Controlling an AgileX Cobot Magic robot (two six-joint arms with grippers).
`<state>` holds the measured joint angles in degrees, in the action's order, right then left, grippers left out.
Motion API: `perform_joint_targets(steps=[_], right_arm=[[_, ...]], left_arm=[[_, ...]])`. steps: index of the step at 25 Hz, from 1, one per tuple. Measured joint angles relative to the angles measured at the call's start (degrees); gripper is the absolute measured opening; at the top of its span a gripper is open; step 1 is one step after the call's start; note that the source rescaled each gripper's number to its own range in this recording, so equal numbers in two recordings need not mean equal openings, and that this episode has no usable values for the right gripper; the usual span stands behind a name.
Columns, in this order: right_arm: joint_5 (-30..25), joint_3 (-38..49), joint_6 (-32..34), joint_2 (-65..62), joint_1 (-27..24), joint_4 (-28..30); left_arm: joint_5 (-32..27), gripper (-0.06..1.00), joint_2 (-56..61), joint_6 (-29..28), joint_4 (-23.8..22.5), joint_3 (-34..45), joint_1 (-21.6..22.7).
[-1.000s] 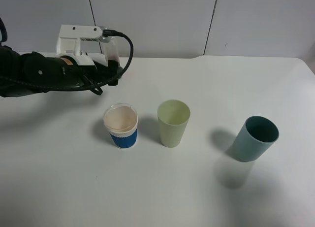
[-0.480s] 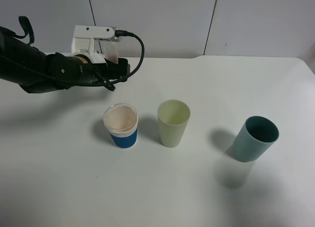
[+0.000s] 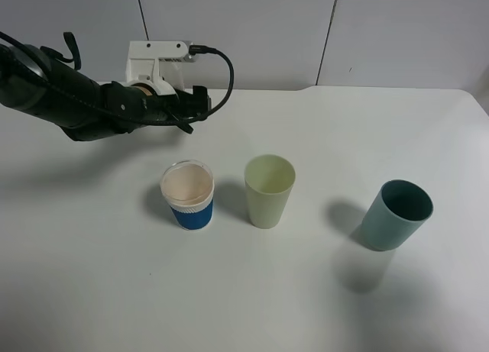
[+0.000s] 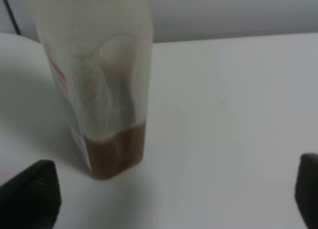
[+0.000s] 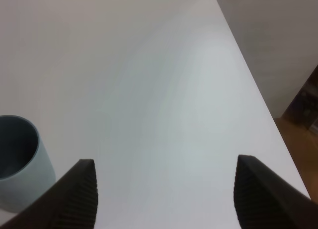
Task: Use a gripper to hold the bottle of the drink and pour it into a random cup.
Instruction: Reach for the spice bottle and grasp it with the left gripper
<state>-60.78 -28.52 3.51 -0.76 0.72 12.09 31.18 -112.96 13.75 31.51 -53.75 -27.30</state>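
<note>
1. The left gripper [image 4: 169, 191], upper left in the high view, gapes wide and holds nothing. The bottle [image 4: 99, 90] stands before its jaws, nearer one, so closing may tip it.
2. Tipping could spill the drink [image 4: 115, 152] short of the cup [image 3: 269, 190].

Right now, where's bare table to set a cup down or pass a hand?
Free: the front strip of the table before the cups; the gap between yellow-green cup and teal tumbler; the back right. Crowded: blue-sleeved cup close beside yellow-green cup; back left, where the open left pincer faces the bottle.
</note>
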Motion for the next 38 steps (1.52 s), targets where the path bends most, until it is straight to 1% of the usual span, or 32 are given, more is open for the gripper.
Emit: perform_joint_targets(steps=[8,16,23,33,38], right_arm=[[0.0,0.0,0.0,0.0,0.0,0.0],[0.0,0.0,0.0,0.0,0.0,0.0],[0.0,0.0,0.0,0.0,0.0,0.0],[0.0,0.0,0.0,0.0,0.0,0.0],[0.0,0.0,0.0,0.0,0.0,0.0]], left_arm=[[5.62,0.92,-2.98,0.29,2.33,0.0,0.27],[10.34,0.92,-5.07,0.29,2.55,-0.77,0.38],[10.36,0.92,-6.77,0.48,2.55,-4.54,0.45],[9.07,0.92,-11.59,0.48,2.55,-10.81,1.79],[9.03,0.92,-13.54,0.48,1.62,-11.42,2.69]])
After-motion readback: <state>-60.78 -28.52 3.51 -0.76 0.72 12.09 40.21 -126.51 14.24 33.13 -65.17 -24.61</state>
